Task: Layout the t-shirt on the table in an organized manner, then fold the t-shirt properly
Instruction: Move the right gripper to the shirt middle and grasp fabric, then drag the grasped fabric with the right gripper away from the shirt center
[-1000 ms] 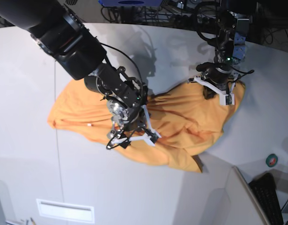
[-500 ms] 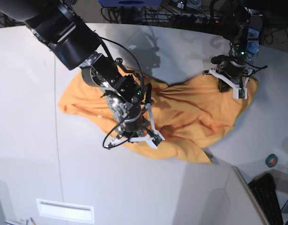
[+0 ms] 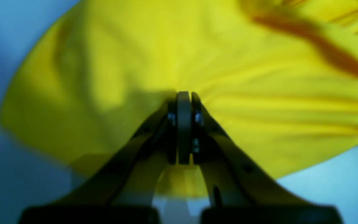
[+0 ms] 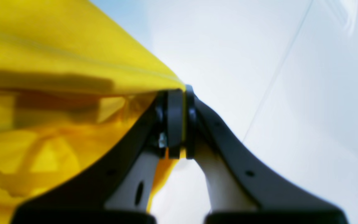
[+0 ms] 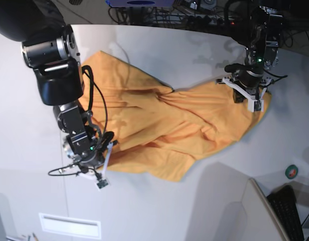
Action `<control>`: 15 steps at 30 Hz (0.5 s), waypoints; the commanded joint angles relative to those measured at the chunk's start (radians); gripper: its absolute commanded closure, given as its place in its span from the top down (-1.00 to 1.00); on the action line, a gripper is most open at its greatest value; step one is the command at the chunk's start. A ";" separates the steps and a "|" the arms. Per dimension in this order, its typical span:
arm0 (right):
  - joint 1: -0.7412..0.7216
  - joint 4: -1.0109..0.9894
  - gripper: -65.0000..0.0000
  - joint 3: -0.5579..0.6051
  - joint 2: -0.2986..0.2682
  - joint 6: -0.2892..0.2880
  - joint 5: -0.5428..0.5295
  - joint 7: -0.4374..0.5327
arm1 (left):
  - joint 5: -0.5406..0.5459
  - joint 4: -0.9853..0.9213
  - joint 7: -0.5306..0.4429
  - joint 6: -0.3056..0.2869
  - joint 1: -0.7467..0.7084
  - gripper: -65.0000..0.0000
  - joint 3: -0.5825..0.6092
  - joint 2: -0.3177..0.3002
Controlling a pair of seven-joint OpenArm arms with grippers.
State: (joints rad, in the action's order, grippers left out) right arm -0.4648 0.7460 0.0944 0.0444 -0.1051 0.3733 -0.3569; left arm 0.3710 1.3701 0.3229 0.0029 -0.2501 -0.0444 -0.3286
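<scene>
Two grips on one garment. The t-shirt [image 5: 164, 128] lies rumpled across the middle of the table [image 5: 159, 211], pinched at opposite ends. The right gripper [image 5: 96, 168], at the near-left edge of the cloth in the base view, has its jaws closed on a fold of fabric; the left gripper [image 5: 247, 95] is clamped on the far-right edge.

Reading of the hold: grips at opposite ends suit drawing the cloth taut so it can be laid out flat. Layout stage, by my judgement; deep creases run through the middle and no fold is started.

Right wrist view: jaws of the right gripper [image 4: 176, 121] pressed together with yellow fabric [image 4: 57, 93] sandwiched at the tip, and bare table [image 4: 259, 62] beyond. The cloth seems to lift off the surface there, though blur makes that uncertain.

Left wrist view: left gripper [image 3: 183, 124] shut, creases in the shirt [image 3: 197, 62] fanning out from the pinch, a sign of tension the base view does not resolve.

Only the base view shows the whole outline and both arms at once.
</scene>
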 commanded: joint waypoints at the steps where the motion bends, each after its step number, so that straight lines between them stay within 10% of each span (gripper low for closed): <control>1: -0.051 -0.023 -1.00 -0.035 0.002 0.009 0.003 0.026 | 0.003 0.028 -0.021 0.003 -0.001 -1.00 -0.007 -0.030; 5: -0.094 -0.112 -1.00 -0.153 0.001 0.009 0.006 0.026 | 0.009 0.078 -0.020 0.003 -0.028 -1.00 -0.010 -0.037; 10: -0.033 0.079 0.14 -0.229 0.001 0.006 0.005 -0.064 | 0.012 0.137 -0.020 0.003 -0.102 -1.00 -0.125 -0.042; 15: 0.235 0.631 0.30 -0.261 0.033 0.005 0.003 -0.121 | 0.013 0.133 -0.020 -0.044 -0.160 -1.00 -0.239 -0.040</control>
State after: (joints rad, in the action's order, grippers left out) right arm -0.2100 1.3766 -0.1703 0.0658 -0.0933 0.3801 -0.4957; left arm 0.3790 1.4876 0.3260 -0.0372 -0.4084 -0.2802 -0.3576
